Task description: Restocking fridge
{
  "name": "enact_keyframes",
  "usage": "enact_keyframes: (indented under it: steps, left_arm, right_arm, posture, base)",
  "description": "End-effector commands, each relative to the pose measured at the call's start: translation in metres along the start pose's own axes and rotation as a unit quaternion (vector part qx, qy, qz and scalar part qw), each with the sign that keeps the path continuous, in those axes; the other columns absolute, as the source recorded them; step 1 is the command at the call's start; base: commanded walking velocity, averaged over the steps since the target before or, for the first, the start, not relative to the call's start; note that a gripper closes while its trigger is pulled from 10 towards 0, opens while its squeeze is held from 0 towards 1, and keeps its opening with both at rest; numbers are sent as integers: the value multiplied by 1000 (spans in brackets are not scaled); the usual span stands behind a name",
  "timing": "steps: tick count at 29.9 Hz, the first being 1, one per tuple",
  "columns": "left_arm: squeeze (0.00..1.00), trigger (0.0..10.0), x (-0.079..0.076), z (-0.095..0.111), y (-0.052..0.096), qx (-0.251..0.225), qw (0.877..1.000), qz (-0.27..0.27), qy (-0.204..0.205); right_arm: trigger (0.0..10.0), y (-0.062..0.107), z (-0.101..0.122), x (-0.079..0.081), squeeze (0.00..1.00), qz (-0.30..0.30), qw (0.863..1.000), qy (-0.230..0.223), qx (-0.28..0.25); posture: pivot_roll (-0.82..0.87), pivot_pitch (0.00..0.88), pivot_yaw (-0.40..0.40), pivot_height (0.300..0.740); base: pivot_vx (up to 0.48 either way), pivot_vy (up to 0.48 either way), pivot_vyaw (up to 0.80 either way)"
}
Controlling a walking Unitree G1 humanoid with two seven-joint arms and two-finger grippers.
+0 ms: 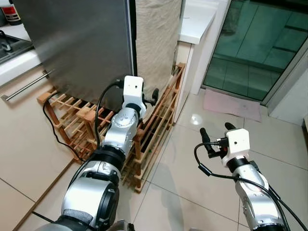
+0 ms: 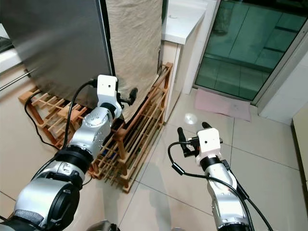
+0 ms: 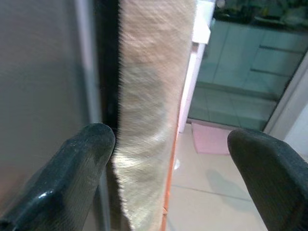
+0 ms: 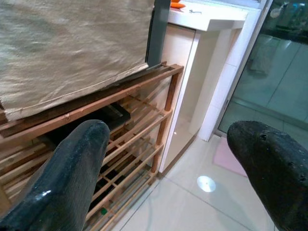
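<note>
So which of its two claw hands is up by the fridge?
The left end effector, raised beside the steel fridge door's edge; the right end effector hangs over bare floor tiles.

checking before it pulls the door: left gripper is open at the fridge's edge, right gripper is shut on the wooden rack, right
Not quite. The right gripper is open and holds nothing, hanging over the floor tiles apart from the wooden rack, as the left eye view shows. The left gripper is indeed open at the fridge edge.

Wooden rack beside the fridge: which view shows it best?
The left eye view: the wooden rack spreads along the floor, partly behind the left arm. The right eye view shows much the same. The right wrist view gives its slatted shelves close up; the left wrist view gives just an orange edge.
</note>
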State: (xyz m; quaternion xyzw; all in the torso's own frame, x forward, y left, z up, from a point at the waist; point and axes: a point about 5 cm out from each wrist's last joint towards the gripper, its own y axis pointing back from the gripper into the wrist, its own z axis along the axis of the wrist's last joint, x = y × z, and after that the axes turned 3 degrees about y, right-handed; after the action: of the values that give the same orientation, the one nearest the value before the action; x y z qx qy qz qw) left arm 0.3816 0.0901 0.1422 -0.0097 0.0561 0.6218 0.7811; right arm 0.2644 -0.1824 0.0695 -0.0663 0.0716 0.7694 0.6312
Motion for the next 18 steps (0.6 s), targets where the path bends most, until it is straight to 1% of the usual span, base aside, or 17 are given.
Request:
enact_keyframes:
  steps: [1,7,9,14,18]
  left_arm:
    - [0,10000,-2,5,-2,-2,1000,1,4]
    - [0,10000,-2,0,-2,6,1000,3,12]
    - [0,10000,-7,2,-4,5,1000,-4,19]
    - [0,10000,-12,5,-6,1,1000,-13,25]
    - [0,10000,-15,9,-8,-4,1000,-18,16]
  right_arm:
    - [10000,1,2,-3,0,-5,1000,0,-2]
    - [10000,3,1,-2,0,-4,1000,1,3]
    - [10000,3,0,-3,0,-4,1000,2,5]
    - [10000,2,1,-3,0,-4,1000,4,3]
    - [10000,2,2,-4,0,-3,1000,4,0]
  posture:
    - [-88,0,-18,711]
    - [-89,0,-18,711]
    - [-89,0,-19,711]
    - [-89,0,-21,711]
    - [-95,0,-19,711]
  base:
    - [0,0,0]
    - [0,0,0]
    - [0,0,0]
    - [0,0,0]
    - [0,0,0]
